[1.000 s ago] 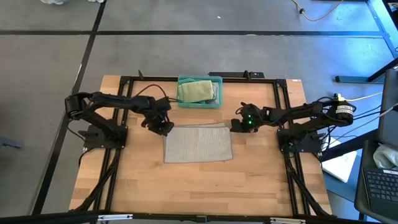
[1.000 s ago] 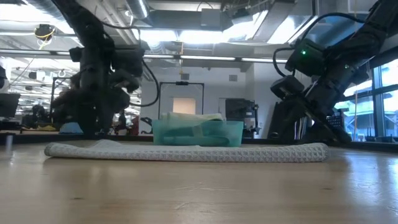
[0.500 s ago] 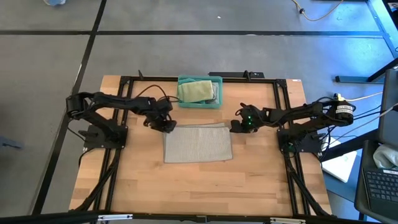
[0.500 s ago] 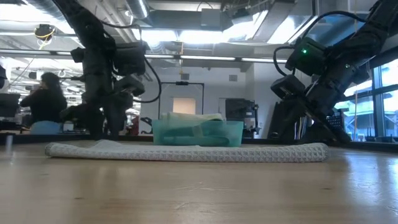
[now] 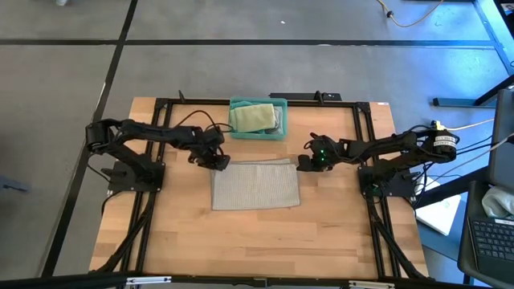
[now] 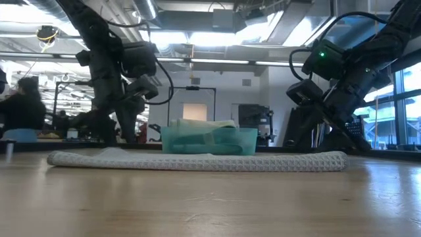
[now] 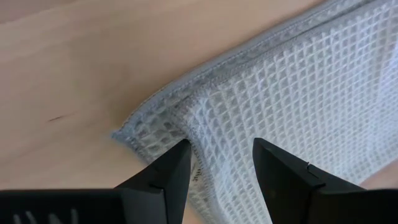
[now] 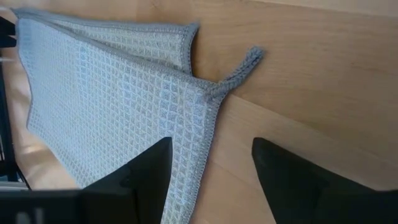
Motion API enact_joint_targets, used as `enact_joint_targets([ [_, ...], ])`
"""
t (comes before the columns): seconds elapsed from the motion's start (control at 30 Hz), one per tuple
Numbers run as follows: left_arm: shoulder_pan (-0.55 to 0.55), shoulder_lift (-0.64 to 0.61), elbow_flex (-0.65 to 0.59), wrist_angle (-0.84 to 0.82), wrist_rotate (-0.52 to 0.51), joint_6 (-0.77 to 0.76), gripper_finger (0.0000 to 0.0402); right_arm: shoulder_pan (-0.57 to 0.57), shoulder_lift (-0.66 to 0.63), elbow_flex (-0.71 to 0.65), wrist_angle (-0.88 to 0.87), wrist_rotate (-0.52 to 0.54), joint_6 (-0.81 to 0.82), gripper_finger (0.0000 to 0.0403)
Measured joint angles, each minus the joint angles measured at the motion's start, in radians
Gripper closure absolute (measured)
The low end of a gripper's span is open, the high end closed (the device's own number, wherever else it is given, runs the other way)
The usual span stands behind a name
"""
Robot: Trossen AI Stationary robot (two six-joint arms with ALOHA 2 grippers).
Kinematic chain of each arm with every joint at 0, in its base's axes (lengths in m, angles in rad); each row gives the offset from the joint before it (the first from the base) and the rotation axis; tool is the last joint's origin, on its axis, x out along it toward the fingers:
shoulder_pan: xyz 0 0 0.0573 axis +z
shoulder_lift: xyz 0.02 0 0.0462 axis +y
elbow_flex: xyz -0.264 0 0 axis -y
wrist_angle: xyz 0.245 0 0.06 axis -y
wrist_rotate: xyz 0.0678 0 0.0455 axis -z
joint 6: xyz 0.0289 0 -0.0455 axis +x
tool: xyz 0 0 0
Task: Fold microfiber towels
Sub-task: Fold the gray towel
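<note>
A light grey waffle-weave towel (image 5: 255, 186) lies folded flat on the middle of the wooden table, showing two layers at its far right corner (image 8: 193, 56). My left gripper (image 7: 219, 149) is open, with its fingers pointing down over the towel's far left corner (image 7: 140, 130). My right gripper (image 8: 211, 146) is open just above the far right corner, near a small loop (image 8: 245, 65) that sticks out there. A pale green towel (image 5: 250, 117) lies in the teal bin (image 5: 281, 128) beyond the grey towel.
The teal bin (image 6: 209, 140) stands close behind the towel at the table's far edge. Black frame rails (image 5: 161, 144) run along the table's left and right sides. Bare wood lies in front of the towel. A person sits far off in the room (image 6: 20, 108).
My left gripper has turned and tipped, and its fingers have swung toward the towel's far left corner. The towel has not moved.
</note>
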Motion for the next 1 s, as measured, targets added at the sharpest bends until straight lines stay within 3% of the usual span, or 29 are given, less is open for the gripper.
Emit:
enact_joint_targets([
  [0.37, -0.047, -0.003, -0.045, 0.012, -0.042, -0.017, 0.0236, 0.000, 0.000, 0.000, 0.000, -0.002, 0.000, 0.0176],
  [0.7, -0.051, 0.001, -0.049, 0.139, -0.096, -0.069, 0.0238, 0.001, 0.002, -0.002, 0.020, 0.004, 0.019, 0.0176],
  [1.0, -0.052, 0.001, -0.049, 0.162, -0.079, -0.064, 0.0279, 0.003, 0.002, -0.002, 0.022, 0.035, 0.030, 0.0176],
])
